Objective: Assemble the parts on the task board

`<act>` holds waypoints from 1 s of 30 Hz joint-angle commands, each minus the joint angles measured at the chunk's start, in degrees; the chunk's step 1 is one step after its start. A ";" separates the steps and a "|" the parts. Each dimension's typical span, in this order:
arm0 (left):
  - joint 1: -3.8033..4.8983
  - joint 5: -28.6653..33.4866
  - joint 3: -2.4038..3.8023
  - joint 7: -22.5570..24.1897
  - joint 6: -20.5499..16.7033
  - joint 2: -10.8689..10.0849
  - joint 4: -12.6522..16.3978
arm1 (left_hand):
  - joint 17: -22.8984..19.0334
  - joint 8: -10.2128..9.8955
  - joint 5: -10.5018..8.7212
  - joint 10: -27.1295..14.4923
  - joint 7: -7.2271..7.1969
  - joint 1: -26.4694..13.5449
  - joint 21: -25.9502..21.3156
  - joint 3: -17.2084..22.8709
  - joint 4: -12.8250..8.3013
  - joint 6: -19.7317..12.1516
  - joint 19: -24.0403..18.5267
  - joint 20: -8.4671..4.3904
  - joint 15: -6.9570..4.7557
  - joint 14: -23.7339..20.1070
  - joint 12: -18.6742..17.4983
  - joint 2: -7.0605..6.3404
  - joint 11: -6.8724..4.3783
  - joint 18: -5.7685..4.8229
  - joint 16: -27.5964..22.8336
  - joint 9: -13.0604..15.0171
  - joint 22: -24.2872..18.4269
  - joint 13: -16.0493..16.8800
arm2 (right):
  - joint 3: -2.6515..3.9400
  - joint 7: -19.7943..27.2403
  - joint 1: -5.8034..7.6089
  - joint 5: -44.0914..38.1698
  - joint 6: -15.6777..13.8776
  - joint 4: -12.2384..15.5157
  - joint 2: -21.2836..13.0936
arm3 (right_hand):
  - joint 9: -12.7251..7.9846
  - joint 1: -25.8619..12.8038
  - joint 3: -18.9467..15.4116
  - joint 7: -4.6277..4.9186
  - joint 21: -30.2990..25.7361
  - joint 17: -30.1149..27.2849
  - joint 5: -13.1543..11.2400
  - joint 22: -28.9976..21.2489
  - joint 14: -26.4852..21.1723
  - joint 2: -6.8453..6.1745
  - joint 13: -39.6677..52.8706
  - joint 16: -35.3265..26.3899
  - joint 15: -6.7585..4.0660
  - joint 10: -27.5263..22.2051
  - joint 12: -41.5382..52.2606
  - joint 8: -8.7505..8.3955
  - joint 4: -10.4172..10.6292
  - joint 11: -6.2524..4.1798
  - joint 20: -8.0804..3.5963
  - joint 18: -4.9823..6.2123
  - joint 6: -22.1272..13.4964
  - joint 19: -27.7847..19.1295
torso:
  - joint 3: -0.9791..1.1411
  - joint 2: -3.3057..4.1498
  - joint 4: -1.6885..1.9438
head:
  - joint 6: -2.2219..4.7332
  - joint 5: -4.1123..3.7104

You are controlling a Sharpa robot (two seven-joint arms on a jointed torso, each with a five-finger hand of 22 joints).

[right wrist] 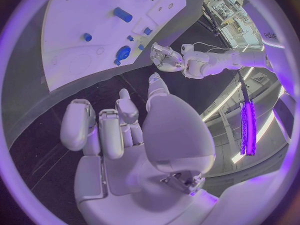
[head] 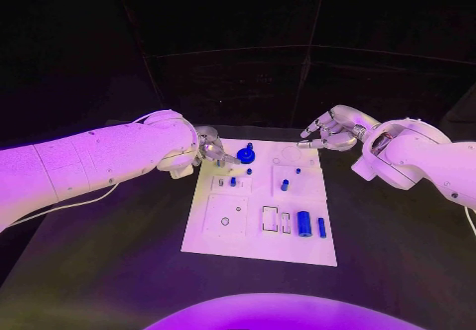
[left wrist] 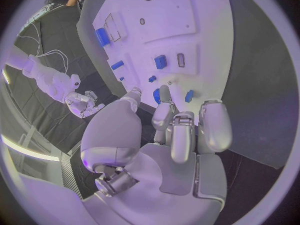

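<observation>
The board (head: 260, 234) is seen lying flat in the middle of the black tabletop (head: 99, 275), its long axis running away from the robot. The left hand (head: 208, 148) is held over the board's far left corner, with its fingertips just beside a round blue part (head: 246, 155) that sits near the far edge. In the left wrist view the fingers (left wrist: 164, 110) are seen curled loosely above the board's edge, close to that part (left wrist: 157, 95), and no part is seen gripped between them; whether the fingertips touch it cannot be told. The right hand (head: 336, 130) is held off the board, above the tabletop just past the far right corner, with its fingers apart and nothing in them; in the right wrist view the fingers (right wrist: 100, 130) are seen half bent over dark tabletop, well apart from the board (right wrist: 75, 65).

Near the board's near right area two blue cylinders are laid side by side, a thick one (head: 305, 224) and a thin one (head: 321, 227), both with their long axes pointing away from the robot. Small blue pegs (head: 285, 185) are seen standing further up the board. The room behind the tabletop is dark.
</observation>
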 commanded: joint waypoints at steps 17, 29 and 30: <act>3.12 -0.73 0.00 0.88 13.17 7.60 -17.34 | 15.09 -2.85 -0.32 -1.49 1.26 5.27 -1.52 -5.01 1.51 -1.96 -1.13 0.94 1.13 5.85 -1.26 2.15 1.10 0.35 0.18 -2.28 -1.35 -1.58 | 0.02 0.61 0.09 0.31 0.04 -0.53 0.66 | -0.04 1.48 -0.02 -0.04 -0.31 3.14 1.03 0.03 3.45 1.02 0.08 -0.23 -0.33 -0.07 0.44 0.51 1.05 0.15 -0.18 0.35 -0.47 -0.04 | -0.14 0.41 -0.20 | 0.41 0.71; 2.45 -2.91 -1.07 0.85 15.33 11.14 -23.46 | 15.09 -2.99 -0.33 -1.55 1.31 5.50 -1.59 -5.36 1.66 -1.98 -1.17 0.99 1.18 5.85 -1.28 2.36 1.15 0.37 0.18 -2.44 -1.41 -1.64 | 0.01 0.74 0.08 0.31 0.22 -0.50 0.84 | -0.04 1.65 -0.10 -0.04 -0.31 3.15 0.79 0.05 3.45 1.19 0.05 -0.23 -0.33 -0.10 0.43 0.54 1.11 0.15 -0.18 0.35 -0.49 -0.03 | -0.16 0.52 -0.47 | 0.49 1.06; 2.38 -2.95 -1.10 0.86 15.42 11.29 -23.69 | 15.09 -3.11 -0.33 -1.63 1.36 5.73 -1.65 -5.88 1.91 -1.92 -1.20 1.06 1.24 5.85 -1.30 2.64 1.20 0.39 0.18 -2.63 -1.45 -1.71 | 0.01 0.72 0.08 0.31 0.24 -0.49 0.83 | -0.04 1.65 -0.10 -0.04 -0.31 3.15 0.79 0.05 3.45 1.19 0.05 -0.23 -0.33 -0.10 0.43 0.54 1.11 0.15 -0.18 0.35 -0.49 -0.03 | -0.16 0.49 -0.39 | 0.47 0.97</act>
